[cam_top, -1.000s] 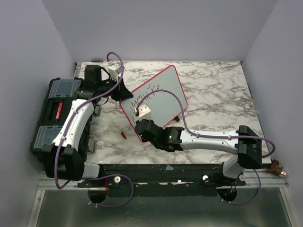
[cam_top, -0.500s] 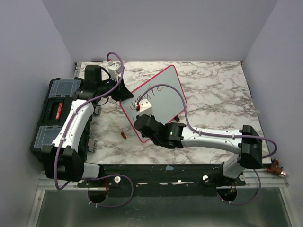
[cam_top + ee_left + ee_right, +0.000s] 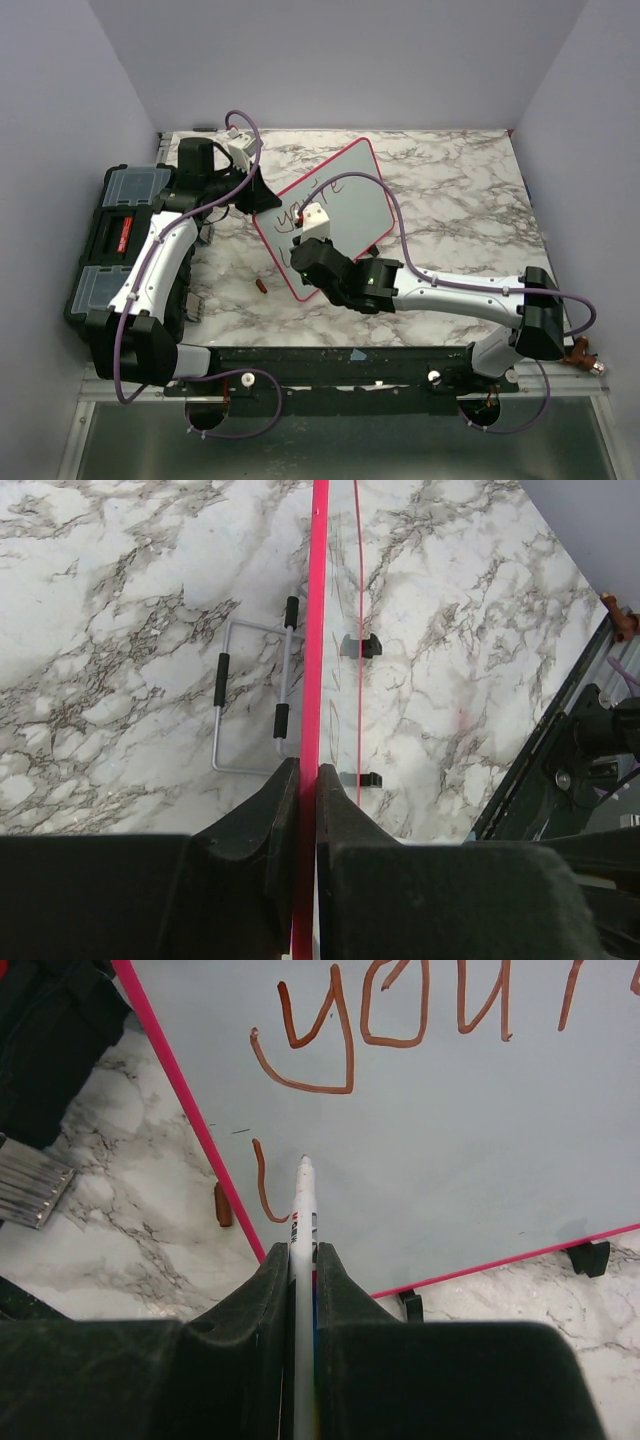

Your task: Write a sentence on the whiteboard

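Observation:
The whiteboard [image 3: 345, 195] stands tilted on edge on the marble table, with "you're" written on it in red-brown. My left gripper [image 3: 258, 200] is shut on its red frame [image 3: 318, 630] at the left edge, one finger on each side. My right gripper [image 3: 305, 242] is shut on a white marker [image 3: 303, 1222]. The marker's tip sits at the board's surface [image 3: 450, 1150] below the "y". A short curved stroke [image 3: 260, 1185] lies just left of the tip, near the board's lower left edge.
A black toolbox [image 3: 120, 235] stands along the table's left edge beside my left arm. A small red-brown marker cap [image 3: 260, 286] lies on the table in front of the board. A wire stand [image 3: 250, 700] lies behind the board. Purple walls close in three sides.
My right gripper has moved a little up and to the right along the board with the marker. The left gripper has kept its hold on the frame.

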`<move>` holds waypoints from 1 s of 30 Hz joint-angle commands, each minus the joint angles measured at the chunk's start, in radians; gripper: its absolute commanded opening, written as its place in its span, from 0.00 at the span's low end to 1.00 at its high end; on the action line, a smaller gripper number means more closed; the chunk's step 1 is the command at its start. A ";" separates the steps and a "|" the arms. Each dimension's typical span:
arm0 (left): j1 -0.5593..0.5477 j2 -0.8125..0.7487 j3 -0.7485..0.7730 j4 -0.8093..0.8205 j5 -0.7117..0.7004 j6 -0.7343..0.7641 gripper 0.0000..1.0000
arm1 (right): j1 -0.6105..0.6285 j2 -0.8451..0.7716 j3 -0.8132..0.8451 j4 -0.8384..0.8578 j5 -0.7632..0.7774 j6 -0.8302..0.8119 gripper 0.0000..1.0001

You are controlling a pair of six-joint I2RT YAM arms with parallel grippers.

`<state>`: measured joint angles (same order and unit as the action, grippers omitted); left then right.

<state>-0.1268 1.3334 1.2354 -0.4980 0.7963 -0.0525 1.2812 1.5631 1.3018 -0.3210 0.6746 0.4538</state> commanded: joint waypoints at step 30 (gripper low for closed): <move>0.004 -0.045 0.002 0.067 -0.039 0.025 0.00 | -0.003 0.070 -0.082 0.024 0.042 0.058 0.01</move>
<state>-0.1265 1.3277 1.2354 -0.4980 0.7933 -0.0513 1.2812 1.6249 1.2121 -0.2848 0.6594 0.4870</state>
